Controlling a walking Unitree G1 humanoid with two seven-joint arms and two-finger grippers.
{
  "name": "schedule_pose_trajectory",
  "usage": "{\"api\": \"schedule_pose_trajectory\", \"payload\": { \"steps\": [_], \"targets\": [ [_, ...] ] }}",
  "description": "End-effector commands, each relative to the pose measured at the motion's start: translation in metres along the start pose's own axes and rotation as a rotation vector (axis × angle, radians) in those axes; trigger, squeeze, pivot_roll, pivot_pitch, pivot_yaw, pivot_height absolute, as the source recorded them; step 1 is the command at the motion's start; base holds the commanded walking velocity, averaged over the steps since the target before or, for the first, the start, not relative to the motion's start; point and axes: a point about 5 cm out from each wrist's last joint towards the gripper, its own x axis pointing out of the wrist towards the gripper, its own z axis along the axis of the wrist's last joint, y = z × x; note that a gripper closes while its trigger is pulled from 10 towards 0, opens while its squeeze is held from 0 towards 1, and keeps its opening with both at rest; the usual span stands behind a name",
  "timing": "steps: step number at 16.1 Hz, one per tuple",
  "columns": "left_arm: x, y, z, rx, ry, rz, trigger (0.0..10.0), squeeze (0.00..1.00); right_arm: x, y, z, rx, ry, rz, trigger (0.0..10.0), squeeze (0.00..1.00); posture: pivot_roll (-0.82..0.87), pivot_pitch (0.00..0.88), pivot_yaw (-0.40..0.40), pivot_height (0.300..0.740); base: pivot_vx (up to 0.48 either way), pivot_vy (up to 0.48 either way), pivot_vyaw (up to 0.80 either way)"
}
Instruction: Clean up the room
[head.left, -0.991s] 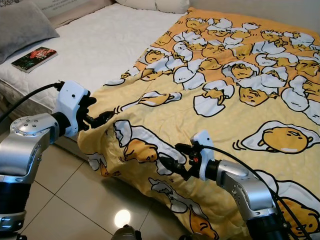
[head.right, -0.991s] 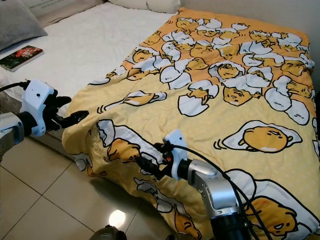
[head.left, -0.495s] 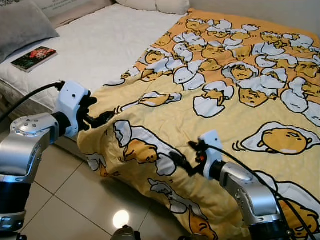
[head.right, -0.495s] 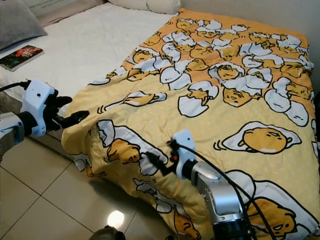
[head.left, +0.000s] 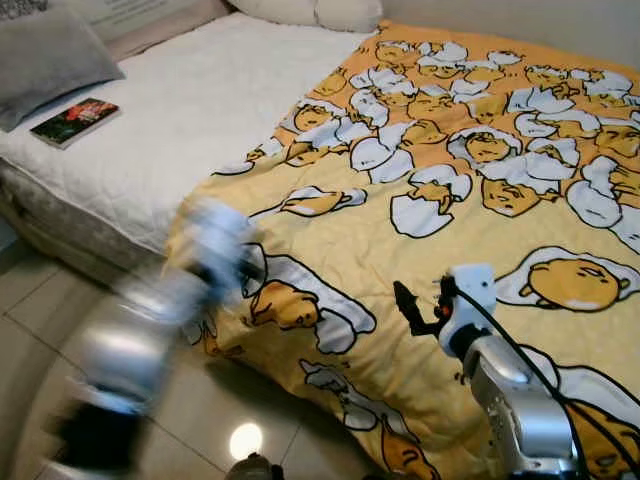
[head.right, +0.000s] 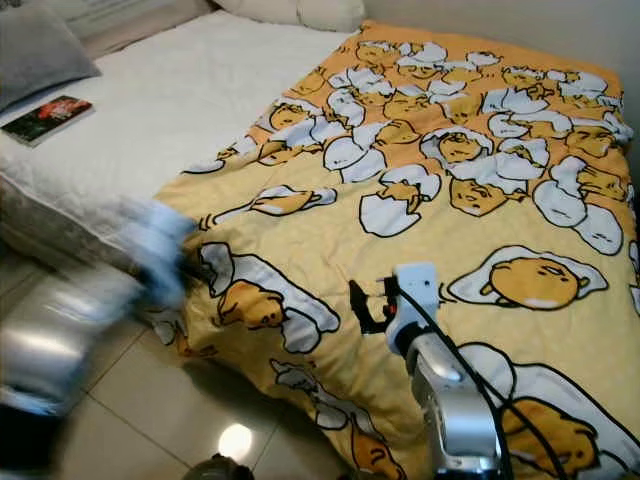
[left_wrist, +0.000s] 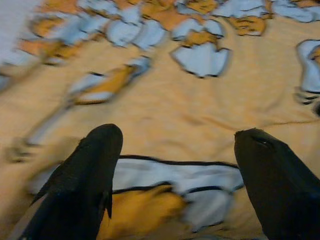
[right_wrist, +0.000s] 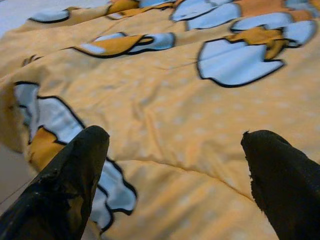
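A yellow blanket (head.left: 470, 200) printed with cartoon eggs covers the right part of the bed, and its front edge hangs toward the floor. My left arm is a blur by the blanket's front-left corner (head.left: 200, 300). In the left wrist view the left gripper (left_wrist: 180, 137) is open just over the blanket, holding nothing. My right gripper (head.left: 412, 305) hovers above the blanket near its front edge. It is open too, with its black fingers (right_wrist: 75, 170) spread over the cloth.
Bare white mattress (head.left: 190, 110) takes up the bed's left half. On it lie a book (head.left: 73, 107) and a grey pillow (head.left: 50, 55). White pillows (head.left: 320, 10) sit at the head. Glossy tiled floor (head.left: 250, 440) runs along the bed's front.
My left arm has swung away from where it hovered by the blanket's corner and is now blurred and lower. My right gripper has moved right near the blanket's front edge.
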Motion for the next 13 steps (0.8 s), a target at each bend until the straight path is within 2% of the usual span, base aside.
{"api": "schedule_pose_trajectory", "payload": {
  "steps": [1,3,5,6,7,8,10,11,13],
  "targets": [
    [0.0,0.0,0.007,0.022,-0.038,0.053,10.0,1.0,-0.005,-0.005,0.005,-0.011,-0.025,-0.04,10.0,0.0,-0.06,0.0,0.007,0.74,0.0,0.0,0.0],
    [0.005,-0.01,0.001,0.042,-0.024,0.055,10.0,1.0,-0.011,-0.004,0.003,-0.009,-0.033,-0.059,10.0,0.0,-0.06,0.0,-0.011,0.74,0.0,0.0,0.0],
    [0.008,-0.011,-0.004,0.12,-0.007,0.123,10.0,1.0,-0.015,-0.002,0.001,0.01,-0.03,-0.074,10.0,0.0,-0.07,0.0,-0.023,0.74,0.0,0.0,0.0],
    [0.008,-0.011,-0.005,0.122,0.003,0.129,10.0,0.95,-0.015,-0.002,0.001,0.012,-0.03,-0.074,10.0,0.0,-0.07,0.0,-0.027,0.74,0.0,0.0,0.0],
    [0.009,-0.011,-0.009,0.127,0.021,0.149,10.0,0.4,-0.015,0.0,0.001,0.014,-0.029,-0.078,10.0,0.0,-0.08,0.002,-0.032,0.74,0.0,0.0,0.0],
    [0.009,-0.012,-0.009,0.124,0.023,0.146,10.0,0.24,-0.015,-0.001,0.001,0.011,-0.023,-0.084,10.0,0.0,-0.08,0.002,-0.032,0.74,0.0,0.0,0.0],
    [0.01,-0.015,-0.008,0.129,0.021,0.148,10.0,0.05,-0.014,-0.002,0.001,0.028,-0.016,-0.098,10.0,0.0,-0.08,0.01,-0.035,0.74,0.0,0.0,0.0],
    [0.01,-0.016,-0.007,0.127,0.02,0.148,10.0,0.02,-0.014,-0.002,0.001,0.034,-0.016,-0.101,10.0,0.0,-0.08,0.01,-0.034,0.74,0.0,0.0,0.0],
    [0.011,-0.016,-0.006,0.129,0.021,0.146,10.0,0.0,-0.014,-0.002,0.0,0.04,-0.012,-0.103,10.0,0.0,-0.08,0.013,-0.031,0.74,0.0,0.0,0.0]
  ]
}}
